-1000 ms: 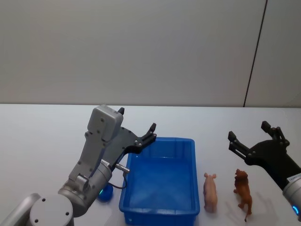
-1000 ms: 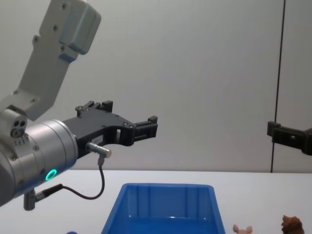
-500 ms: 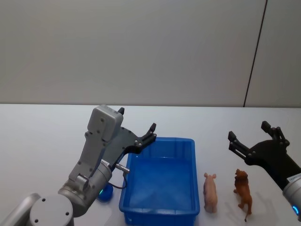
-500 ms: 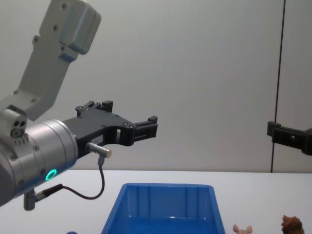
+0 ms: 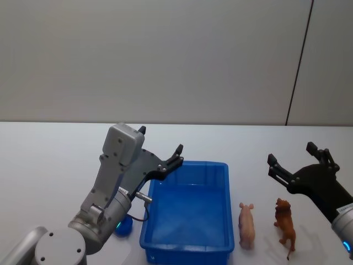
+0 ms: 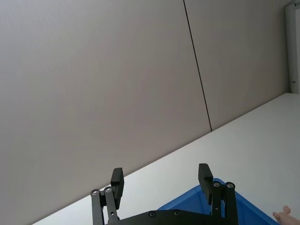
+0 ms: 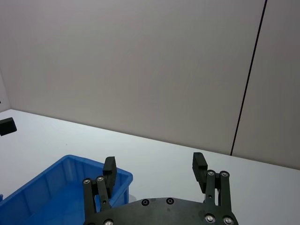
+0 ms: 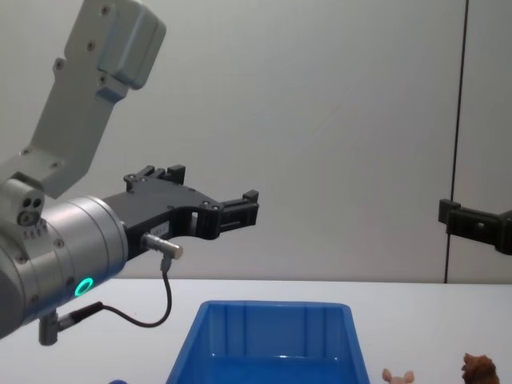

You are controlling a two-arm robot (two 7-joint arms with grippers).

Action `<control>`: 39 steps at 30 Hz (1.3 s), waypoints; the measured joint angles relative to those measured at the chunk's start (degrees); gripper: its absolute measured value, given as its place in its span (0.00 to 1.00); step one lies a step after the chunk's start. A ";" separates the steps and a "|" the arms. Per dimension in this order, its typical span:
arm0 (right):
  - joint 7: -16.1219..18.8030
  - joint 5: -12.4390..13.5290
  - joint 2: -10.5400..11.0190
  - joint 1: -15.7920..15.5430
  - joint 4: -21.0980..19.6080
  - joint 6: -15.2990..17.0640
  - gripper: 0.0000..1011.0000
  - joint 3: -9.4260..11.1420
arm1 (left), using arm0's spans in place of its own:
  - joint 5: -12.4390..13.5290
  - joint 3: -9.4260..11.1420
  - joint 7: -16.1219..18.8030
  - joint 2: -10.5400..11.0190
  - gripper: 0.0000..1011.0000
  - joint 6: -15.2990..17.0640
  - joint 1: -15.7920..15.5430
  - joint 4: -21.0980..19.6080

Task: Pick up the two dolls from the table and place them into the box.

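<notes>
White surface [image 5: 55, 165]: pink doll [image 5: 247, 225] just beside box [image 5: 187, 253], brown doll [image 5: 285, 223] near it. Over them right tool [image 5: 291, 153] hovers wide, empty; left tool [image 5: 160, 139] wide, idle at box's far corner. Risk: dolls close together, so a wide grab at one likely topples the other.

Head view looks down; chest view low; both share box [image 5: 187, 218].

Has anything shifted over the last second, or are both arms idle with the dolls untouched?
Nothing visibly changed. The left gripper hangs open over the far left corner of the blue box, and the right gripper hangs open above the table just beyond the reddish-brown doll. That doll and the pink doll sit on the table to the right of the box, ungrasped.
</notes>
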 joint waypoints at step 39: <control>-4.52 -2.07 -2.33 0.75 4.53 8.37 0.99 -0.69 | 0.00 0.00 0.00 0.00 0.99 0.00 0.00 0.00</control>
